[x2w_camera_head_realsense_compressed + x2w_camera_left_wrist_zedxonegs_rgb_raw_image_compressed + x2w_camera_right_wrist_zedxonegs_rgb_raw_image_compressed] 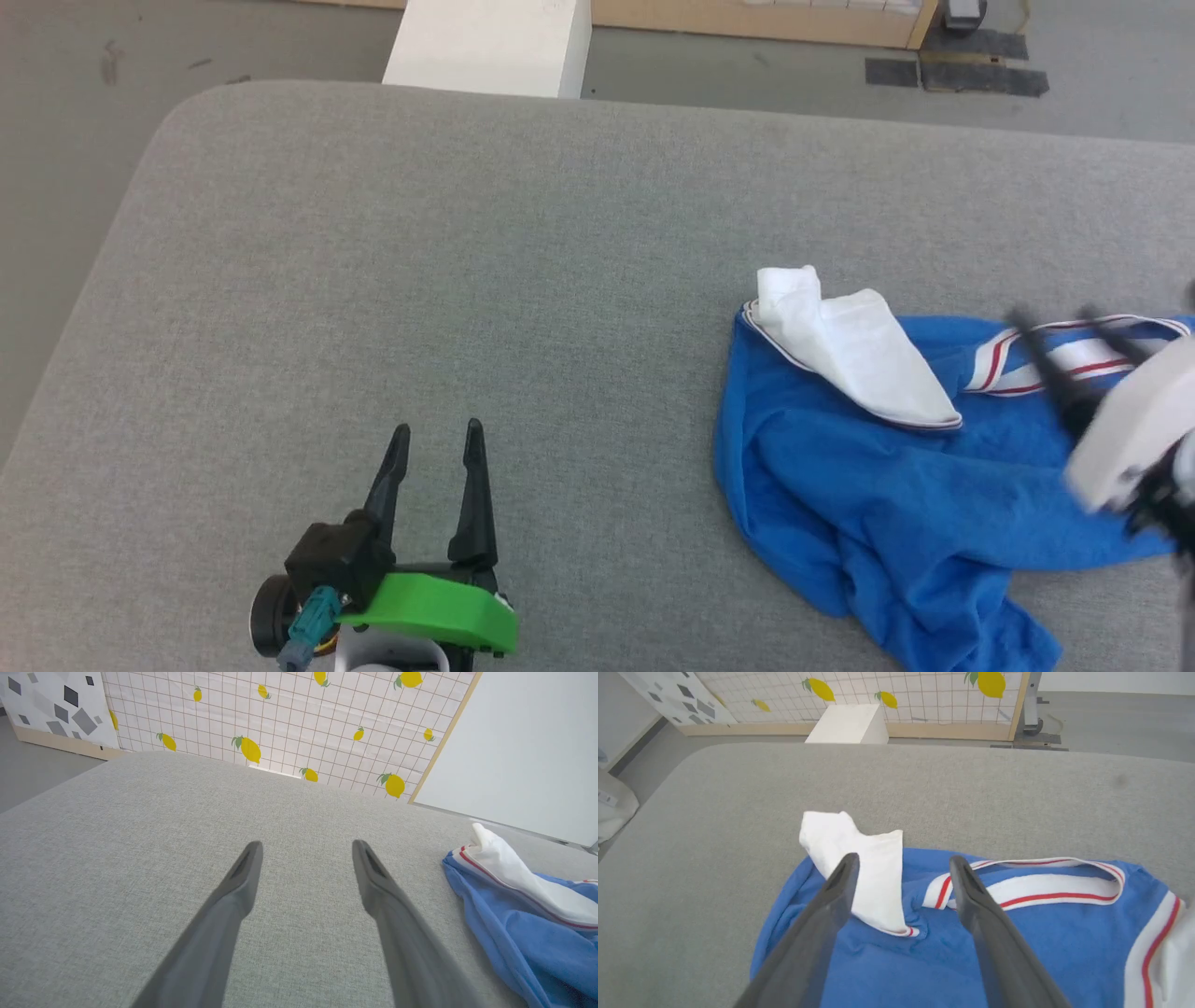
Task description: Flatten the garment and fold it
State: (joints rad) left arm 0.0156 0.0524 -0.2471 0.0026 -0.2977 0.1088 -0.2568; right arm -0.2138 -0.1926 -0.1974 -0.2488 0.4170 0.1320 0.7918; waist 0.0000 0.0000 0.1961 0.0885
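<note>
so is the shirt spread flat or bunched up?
Bunched. The garment lies crumpled in wrinkled folds on the table, one white sleeve flopped over the blue body, neckband twisted.

A wide grey fabric table [373,280] stands on a grey floor [56,140]. Just beyond the table's far edge is a white box [490,47], and farther from the table a lemon-printed panel [303,718].

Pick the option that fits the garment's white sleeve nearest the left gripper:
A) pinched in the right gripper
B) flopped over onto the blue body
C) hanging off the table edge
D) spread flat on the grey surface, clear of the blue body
B: the white sleeve lies folded over the blue garment, and the right gripper is open, holding nothing.
</note>
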